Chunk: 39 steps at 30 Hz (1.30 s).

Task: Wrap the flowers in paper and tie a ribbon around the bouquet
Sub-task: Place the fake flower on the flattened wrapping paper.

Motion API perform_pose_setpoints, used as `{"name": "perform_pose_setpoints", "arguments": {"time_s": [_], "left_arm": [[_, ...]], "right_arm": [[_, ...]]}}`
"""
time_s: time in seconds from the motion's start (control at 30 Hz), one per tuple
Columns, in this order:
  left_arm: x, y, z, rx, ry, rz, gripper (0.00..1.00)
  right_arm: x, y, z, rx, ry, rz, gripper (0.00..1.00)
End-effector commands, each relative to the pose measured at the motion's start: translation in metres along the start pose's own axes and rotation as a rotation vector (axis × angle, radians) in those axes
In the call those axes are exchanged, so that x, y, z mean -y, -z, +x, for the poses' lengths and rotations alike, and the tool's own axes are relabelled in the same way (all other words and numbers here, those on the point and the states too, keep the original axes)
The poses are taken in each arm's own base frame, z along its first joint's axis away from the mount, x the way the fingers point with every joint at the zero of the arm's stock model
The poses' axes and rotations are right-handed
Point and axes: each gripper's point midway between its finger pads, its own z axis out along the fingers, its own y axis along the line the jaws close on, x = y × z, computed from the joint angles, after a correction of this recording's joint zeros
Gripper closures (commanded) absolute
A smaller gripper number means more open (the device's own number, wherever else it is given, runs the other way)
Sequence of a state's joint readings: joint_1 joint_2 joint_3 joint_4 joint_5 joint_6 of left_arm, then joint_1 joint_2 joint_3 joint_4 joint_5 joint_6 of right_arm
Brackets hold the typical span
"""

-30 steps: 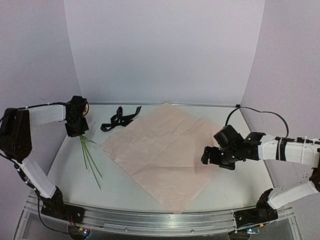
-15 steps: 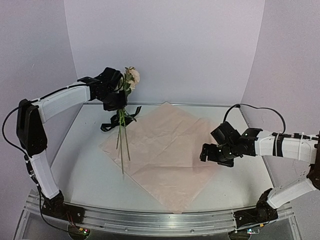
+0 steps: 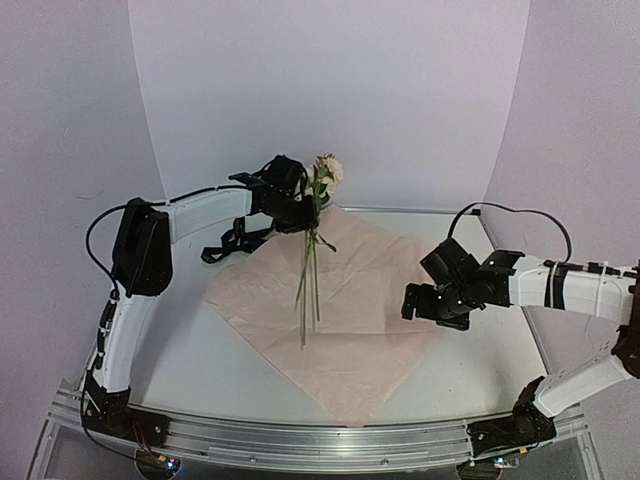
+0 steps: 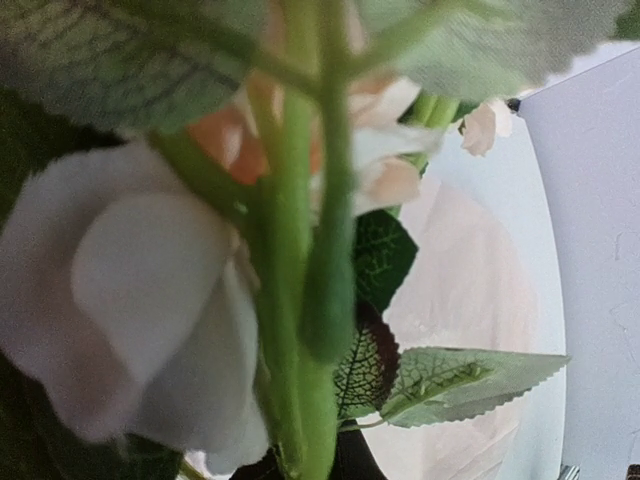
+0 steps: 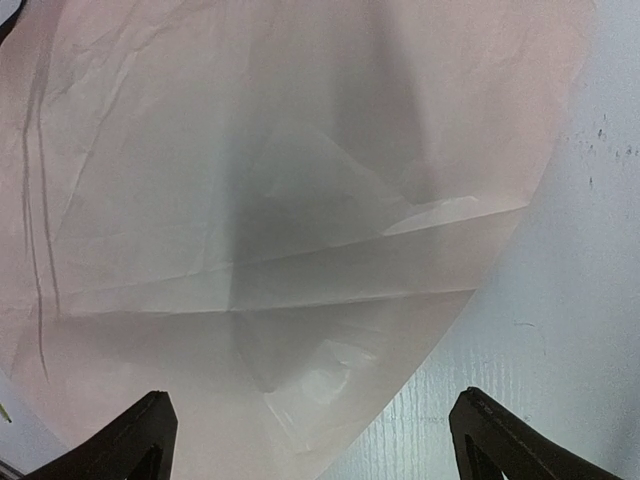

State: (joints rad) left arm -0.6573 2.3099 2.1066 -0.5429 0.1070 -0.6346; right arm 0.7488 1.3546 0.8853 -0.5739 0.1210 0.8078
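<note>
**Flowers poised over the paper, not yet laid down**

The flowers (image 3: pixel 312 250) hang upright, blossoms up by the back wall and stem tips low over the middle of the paper (image 3: pixel 360 320). Whether the tips touch it I cannot tell. The left gripper (image 3: pixel 306 216) is clamped on the stems just under the leaves, and its wrist view is filled with petals and stems. The paper lies flat as a diamond on the table (image 3: pixel 170 340), with 1 fold showing near its right corner. The right gripper (image 3: pixel 413 303) hovers over that corner, jaws wide apart, holding nothing. The ribbon (image 3: pixel 236 238) lies heaped just off the paper's far-left edge.

Step in hand: placing the flowers, before any wrapping. Next, I judge, the bunch must be tilted and laid across the sheet — gently, since thin stems bend
</note>
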Motion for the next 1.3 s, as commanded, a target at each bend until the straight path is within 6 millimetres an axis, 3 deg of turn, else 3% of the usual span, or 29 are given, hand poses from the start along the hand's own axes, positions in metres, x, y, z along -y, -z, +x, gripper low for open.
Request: {"name": "perform_pose_setpoints", "arguments": {"time_s": [0.0, 0.27, 0.5, 0.67, 0.8, 1.0, 1.27], "left_arm": [[0.043, -0.01, -0.032, 0.101, 0.052, 0.171, 1.0], [0.044, -0.049, -0.014, 0.067, 0.086, 0.189, 1.0], [0.058, -0.029, -0.013, 0.075, 0.091, 0.188, 1.0], [0.063, -0.024, -0.006, 0.055, 0.11, 0.174, 1.0], [0.057, -0.032, 0.0, 0.031, 0.122, 0.154, 1.0], [0.046, -0.026, 0.004, -0.003, 0.167, 0.127, 1.0], [0.045, -0.008, 0.014, -0.075, 0.243, 0.259, 1.0]], "right_arm": [[0.0, 0.004, -0.014, 0.031, 0.008, 0.031, 0.02], [-0.01, -0.001, -0.017, 0.012, 0.046, 0.019, 0.02], [-0.083, 0.007, -0.027, -0.037, 0.248, -0.258, 0.02], [-0.124, -0.004, -0.031, -0.096, 0.345, -0.361, 0.04], [-0.134, -0.015, -0.04, -0.091, 0.349, -0.347, 0.07], [-0.137, -0.029, -0.029, -0.128, 0.403, -0.368, 0.1], [-0.145, -0.023, -0.027, -0.11, 0.478, -0.459, 0.12]]}}
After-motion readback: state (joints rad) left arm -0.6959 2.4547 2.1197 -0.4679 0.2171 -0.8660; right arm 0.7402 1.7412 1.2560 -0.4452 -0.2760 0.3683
